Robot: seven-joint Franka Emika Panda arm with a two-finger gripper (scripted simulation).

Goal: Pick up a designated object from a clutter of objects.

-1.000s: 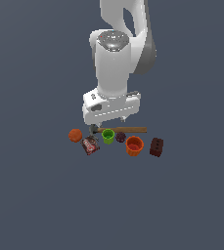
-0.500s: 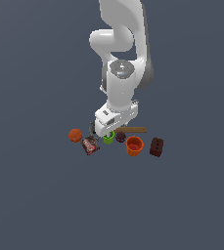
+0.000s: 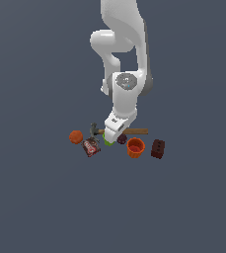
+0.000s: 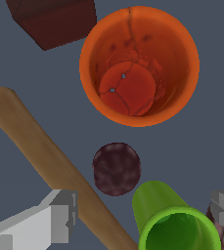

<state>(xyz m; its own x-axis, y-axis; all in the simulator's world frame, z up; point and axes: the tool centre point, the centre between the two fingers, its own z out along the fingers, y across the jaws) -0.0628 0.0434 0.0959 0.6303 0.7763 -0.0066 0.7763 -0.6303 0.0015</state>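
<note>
Near the middle of the dark counter, far from every edge, the gripper (image 4: 143, 215) hangs low over the clutter with its two fingers spread apart and nothing between them.

The plum-like ball (image 4: 116, 168) lies on the counter between the orange cup (image 4: 139, 66), the green cup (image 4: 177, 222) and the wooden hammer handle (image 4: 50, 163); it is just beside the green cup and the handle, maybe touching them, I cannot tell. It looks small, round and probably light and firm, so I think it can roll or slip out if it is pinched off-centre. The best hold, in my judgement, is across its widest middle, with one finger in the narrow gap by the handle. The dark red brick (image 4: 52, 19) is further away, beyond the orange cup.
</note>
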